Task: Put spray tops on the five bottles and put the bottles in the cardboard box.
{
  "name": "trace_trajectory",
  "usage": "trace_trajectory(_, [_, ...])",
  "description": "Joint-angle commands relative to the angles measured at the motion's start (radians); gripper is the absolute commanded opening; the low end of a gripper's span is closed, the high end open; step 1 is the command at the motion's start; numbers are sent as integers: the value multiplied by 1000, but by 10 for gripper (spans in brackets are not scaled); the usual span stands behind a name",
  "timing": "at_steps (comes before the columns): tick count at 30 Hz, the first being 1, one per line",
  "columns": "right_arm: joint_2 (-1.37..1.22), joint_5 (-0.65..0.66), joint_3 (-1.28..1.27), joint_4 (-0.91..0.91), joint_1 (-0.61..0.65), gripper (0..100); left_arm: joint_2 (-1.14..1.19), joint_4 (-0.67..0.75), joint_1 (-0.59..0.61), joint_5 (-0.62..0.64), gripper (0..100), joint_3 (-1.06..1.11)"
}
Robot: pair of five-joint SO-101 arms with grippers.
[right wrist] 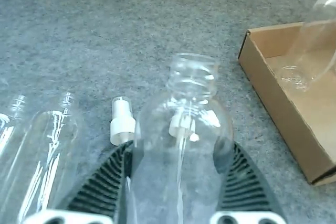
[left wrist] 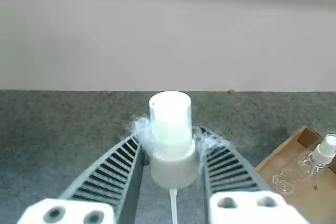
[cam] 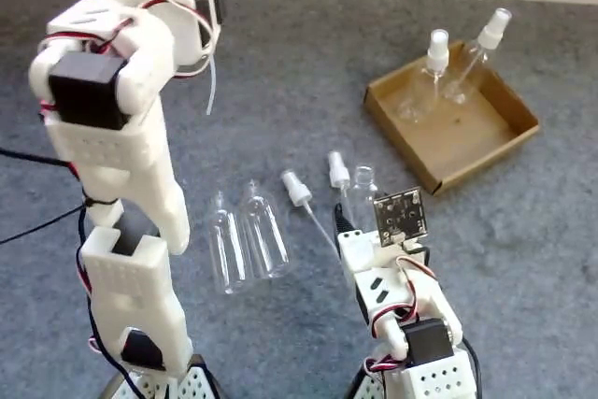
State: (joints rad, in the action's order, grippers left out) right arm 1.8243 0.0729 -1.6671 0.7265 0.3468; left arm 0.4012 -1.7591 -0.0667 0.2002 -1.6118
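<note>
Spray top [left wrist: 169, 124] is clamped upright in the left gripper [left wrist: 169, 139]. An open bottle [right wrist: 184, 114] is clamped in the right gripper [right wrist: 178, 153], near the cardboard box [cam: 467, 137], in which two capped bottles [cam: 425, 81] are seen.

Two bottles [cam: 437, 67] are sitting in the cardboard box [cam: 472, 137] at two o'clock on the table [cam: 280, 91], two more bottles [cam: 263, 231] are lying side by side at seven o'clock, and two spray tops [cam: 297, 189] are lying between them, near centre.

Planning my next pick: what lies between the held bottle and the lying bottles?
A loose spray top, and a second spray top beside the held bottle, per the high view.
</note>
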Motion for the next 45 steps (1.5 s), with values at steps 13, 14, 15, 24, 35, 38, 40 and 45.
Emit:
trace_trajectory(13, [15,8,-81,-30,12,88,-507,-3,108,-115,27,593])
trace_trajectory(14, [15,9,-81,-30,12,88,-556,-3,99,-118,27,654])
trace_trajectory(15, [15,9,-81,-30,12,88,-601,-2,82,-120,27,710])
trace_trajectory(24, [15,8,-81,-30,13,88,-898,103,-2,-121,27,1122])
trace_trajectory(35, [15,5,-81,-30,13,88,-1218,411,-4,-121,28,1644])
trace_trajectory(38, [15,5,-81,-30,13,88,-1308,557,-4,-121,28,1811])
trace_trajectory(40, [15,5,-81,-31,13,88,-1363,655,-4,-118,28,1920])
trace_trajectory(45, [12,5,-128,-128,13,88,-1475,885,-5,-115,28,2144])
